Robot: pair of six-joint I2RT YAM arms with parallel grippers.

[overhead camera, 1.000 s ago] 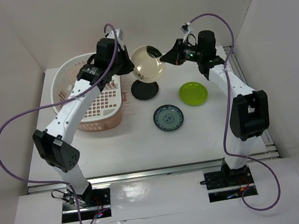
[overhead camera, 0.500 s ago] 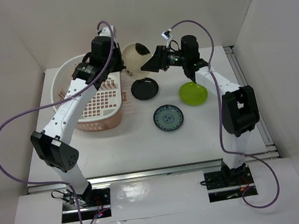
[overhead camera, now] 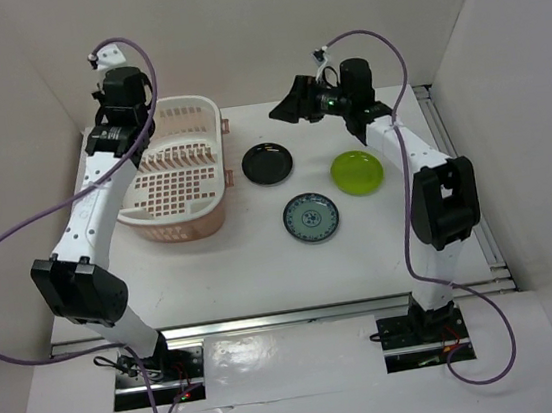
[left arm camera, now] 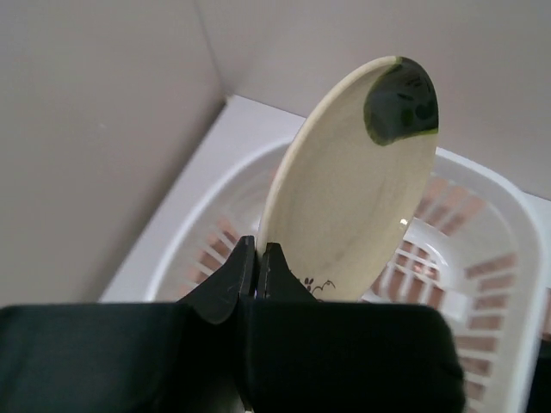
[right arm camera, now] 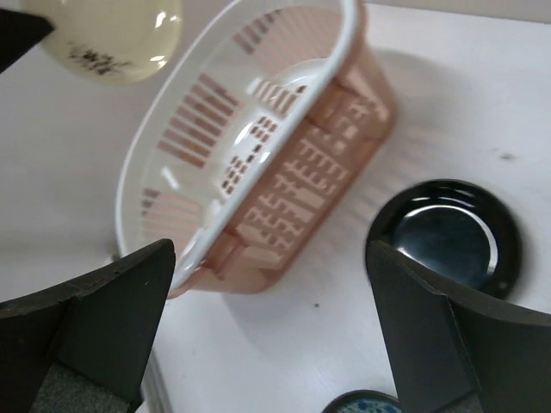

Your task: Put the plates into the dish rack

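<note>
Moved since the earlier frame: the cream plate (left arm camera: 353, 181) was let go by the right pincer (overhead camera: 286, 107) and carried left, from between the two arms to above the far-left end of the rack (overhead camera: 171, 169). White table (overhead camera: 244, 271) is boxed in by plain pale walls (overhead camera: 332, 8) on three sides. Left pincer (left arm camera: 258, 262) is clamped tight on the cream plate's lower rim. The plate is held on edge, tilted, dark patch uppermost, over the rack's inside. It is not touching the rack. Right pincer is spread wide, nothing held, raised above the table behind the black plate (overhead camera: 268, 163). Black plate, green plate (overhead camera: 356, 171) and blue-white plate (overhead camera: 311, 216) are laid flat on the table right of the rack, none touching another.
</note>
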